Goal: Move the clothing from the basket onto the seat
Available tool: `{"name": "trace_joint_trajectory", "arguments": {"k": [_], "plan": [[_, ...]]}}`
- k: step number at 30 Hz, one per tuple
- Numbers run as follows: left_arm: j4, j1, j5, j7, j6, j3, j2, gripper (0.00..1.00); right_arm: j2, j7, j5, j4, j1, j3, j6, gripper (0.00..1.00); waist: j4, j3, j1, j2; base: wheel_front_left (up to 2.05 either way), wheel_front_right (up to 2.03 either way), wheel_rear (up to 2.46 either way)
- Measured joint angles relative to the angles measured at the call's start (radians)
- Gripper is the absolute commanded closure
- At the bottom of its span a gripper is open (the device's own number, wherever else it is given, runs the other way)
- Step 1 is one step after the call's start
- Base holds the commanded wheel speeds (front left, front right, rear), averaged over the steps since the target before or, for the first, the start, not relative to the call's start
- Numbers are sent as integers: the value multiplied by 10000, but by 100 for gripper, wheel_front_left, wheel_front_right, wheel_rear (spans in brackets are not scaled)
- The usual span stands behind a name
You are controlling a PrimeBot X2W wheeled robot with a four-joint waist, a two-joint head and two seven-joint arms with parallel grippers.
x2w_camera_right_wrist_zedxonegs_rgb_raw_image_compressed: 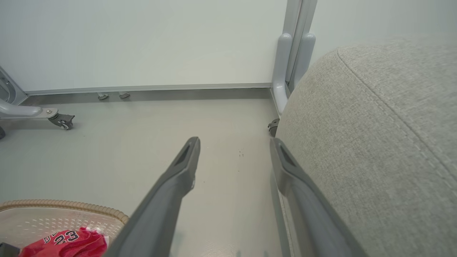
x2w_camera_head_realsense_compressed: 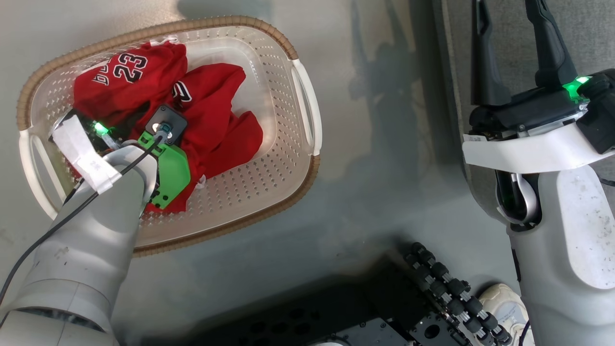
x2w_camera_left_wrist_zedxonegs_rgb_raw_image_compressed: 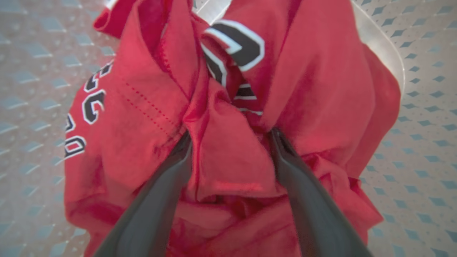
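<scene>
Red clothing [x2w_camera_head_realsense_compressed: 211,120] piled in basket [x2w_camera_head_realsense_compressed: 314,110]; floor [x2w_camera_head_realsense_compressed: 384,163] between basket and seat [x2w_camera_head_realsense_compressed: 598,33].

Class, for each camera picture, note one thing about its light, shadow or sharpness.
Head view: dark shadows and reflections spread over the glossy floor, and the robot's base at the bottom edge is dark but sharp. Left wrist view: the red clothing is close and soft, the basket holes smeared. Right wrist view: even light, crisp weave on the seat.
</scene>
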Motion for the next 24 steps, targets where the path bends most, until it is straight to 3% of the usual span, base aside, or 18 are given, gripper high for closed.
{"name": "trace_joint_trajectory", "arguments": {"k": [1, 2, 12, 24], "plan": [[15, -16, 13, 33, 13, -44, -6, 85, 0, 0, -25, -12, 0, -10, 0, 0, 17, 27, 0, 0, 0, 0, 0], [23, -36, 38, 56, 29, -81, -17, 100, 0, 0, -42, -12, 0, -19, 0, 0, 35, 40, 0, 0, 0, 0, 0], [81, -42, -65, -263, 73, -268, -284, 100, 2, 0, -107, 125, -34, -2, 0, 0, 200, -317, 0, 0, 0, 0, 0], [-435, 543, -725, -800, 27, -249, -805, 100, 6, 0, -324, 702, 281, -25, 0, 0, 526, -1708, -1, 0, 0, 0, 0]]}}
